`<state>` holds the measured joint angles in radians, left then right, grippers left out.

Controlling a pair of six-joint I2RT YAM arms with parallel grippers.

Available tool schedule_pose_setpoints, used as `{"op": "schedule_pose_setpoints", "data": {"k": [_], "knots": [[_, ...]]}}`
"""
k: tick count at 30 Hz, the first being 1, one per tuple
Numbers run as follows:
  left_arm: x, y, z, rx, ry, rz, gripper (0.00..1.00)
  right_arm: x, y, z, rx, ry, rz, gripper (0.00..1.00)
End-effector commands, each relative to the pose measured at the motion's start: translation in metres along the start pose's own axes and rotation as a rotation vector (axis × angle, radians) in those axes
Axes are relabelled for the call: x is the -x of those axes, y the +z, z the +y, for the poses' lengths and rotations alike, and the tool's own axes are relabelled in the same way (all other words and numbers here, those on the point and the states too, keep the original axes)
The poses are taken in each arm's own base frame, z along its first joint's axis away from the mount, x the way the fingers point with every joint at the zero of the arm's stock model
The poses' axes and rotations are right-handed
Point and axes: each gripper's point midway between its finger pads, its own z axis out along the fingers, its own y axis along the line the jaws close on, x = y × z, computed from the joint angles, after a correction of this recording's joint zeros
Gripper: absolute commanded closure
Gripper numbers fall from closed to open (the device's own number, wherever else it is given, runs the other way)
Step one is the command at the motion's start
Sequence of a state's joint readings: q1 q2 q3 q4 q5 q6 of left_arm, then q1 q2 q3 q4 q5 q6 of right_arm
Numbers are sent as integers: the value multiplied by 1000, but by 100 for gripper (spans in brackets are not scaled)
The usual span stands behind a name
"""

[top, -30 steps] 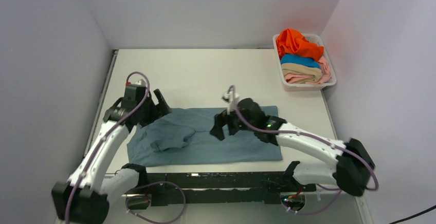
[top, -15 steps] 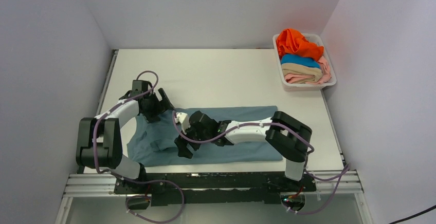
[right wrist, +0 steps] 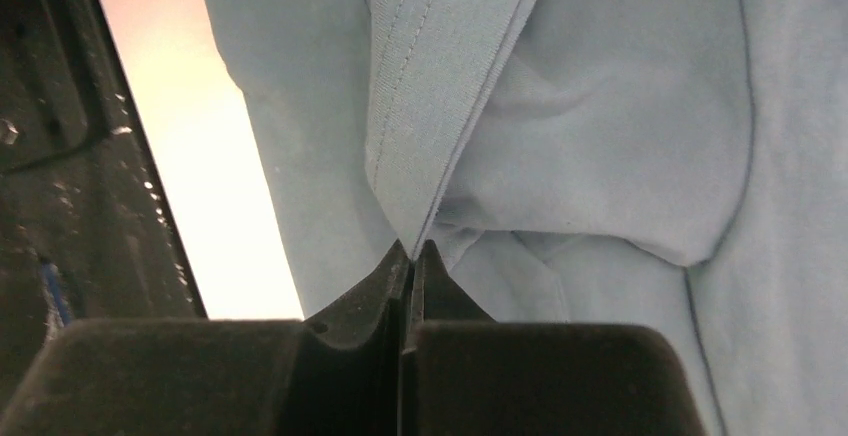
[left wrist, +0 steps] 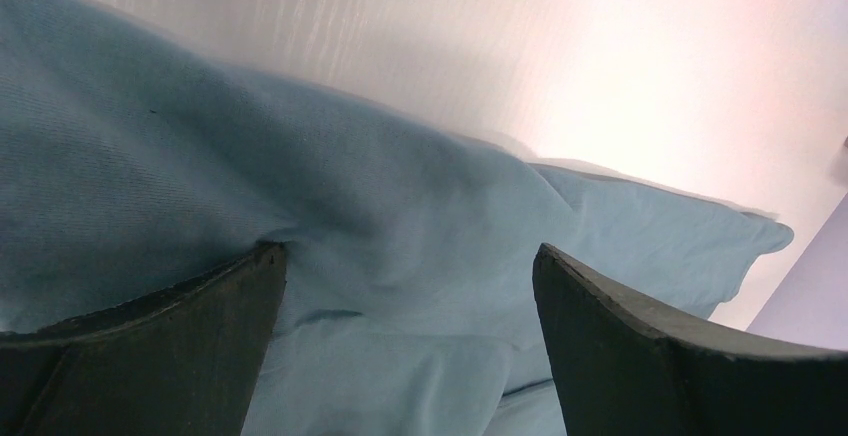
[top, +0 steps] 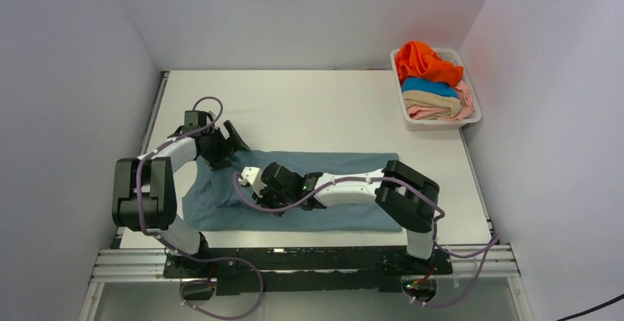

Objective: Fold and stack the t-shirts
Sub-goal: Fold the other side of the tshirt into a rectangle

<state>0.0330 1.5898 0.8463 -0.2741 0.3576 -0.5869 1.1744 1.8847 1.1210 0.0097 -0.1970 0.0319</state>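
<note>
A dusty grey-blue t-shirt (top: 346, 192) lies spread across the near middle of the table. My right gripper (top: 268, 196) reaches far left over it and is shut on a stitched hem fold of the t-shirt (right wrist: 420, 106), pinched at the tips of my right gripper (right wrist: 410, 251). My left gripper (top: 234, 148) hovers at the shirt's upper left edge. In its wrist view my left gripper (left wrist: 408, 254) is open, the fingers (left wrist: 140, 346) wide apart with rumpled blue cloth (left wrist: 400, 206) between and under them. An orange t-shirt (top: 423, 60), a bright blue t-shirt (top: 427, 85), a tan t-shirt (top: 434, 100) and a pale pink t-shirt (top: 430, 113) are piled in the basket.
The white plastic basket (top: 474, 115) stands at the far right of the table against the wall. White walls close in the left, back and right. The black mounting rail (top: 309, 258) runs along the near edge, close to the shirt's front hem.
My right arm swept left across the grey-blue shirt to its left part and its jaws closed on the hem. My left arm drew in, keeping its open gripper at the shirt's upper left edge.
</note>
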Motion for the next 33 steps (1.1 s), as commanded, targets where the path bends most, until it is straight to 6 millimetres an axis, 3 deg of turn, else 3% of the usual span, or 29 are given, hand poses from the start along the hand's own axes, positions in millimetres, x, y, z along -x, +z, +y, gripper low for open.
{"op": "schedule_pose_setpoints", "data": {"k": [1,4,7,10,13,15,18,20,23,26,28,33], "knots": [[-2,11,31,110,35,8,1,20,-32,-12,-143,-178,54,100],[-2,10,31,107,41,12,1,10,-43,-19,-241,-261,123,99],[-4,10,29,94,45,18,1,-3,-46,-9,-279,-337,170,90],[-5,9,31,101,48,27,1,-21,-49,1,-284,-370,214,88],[-6,8,28,91,57,29,1,-40,-52,6,-276,-331,249,67],[-5,6,26,84,57,27,1,-40,-56,7,-288,-293,236,57],[-3,4,22,70,62,23,1,-10,-64,10,-308,-221,86,32],[-2,3,20,65,67,20,1,23,-72,13,-296,-157,-72,2],[-2,1,18,54,67,23,1,65,-78,17,-191,-13,-285,0],[-2,0,16,47,67,21,1,88,-74,12,-41,127,-381,0],[-2,1,16,47,64,22,1,94,-61,6,31,205,-397,0],[-1,7,13,34,49,41,1,99,-12,4,95,206,-340,0]]}}
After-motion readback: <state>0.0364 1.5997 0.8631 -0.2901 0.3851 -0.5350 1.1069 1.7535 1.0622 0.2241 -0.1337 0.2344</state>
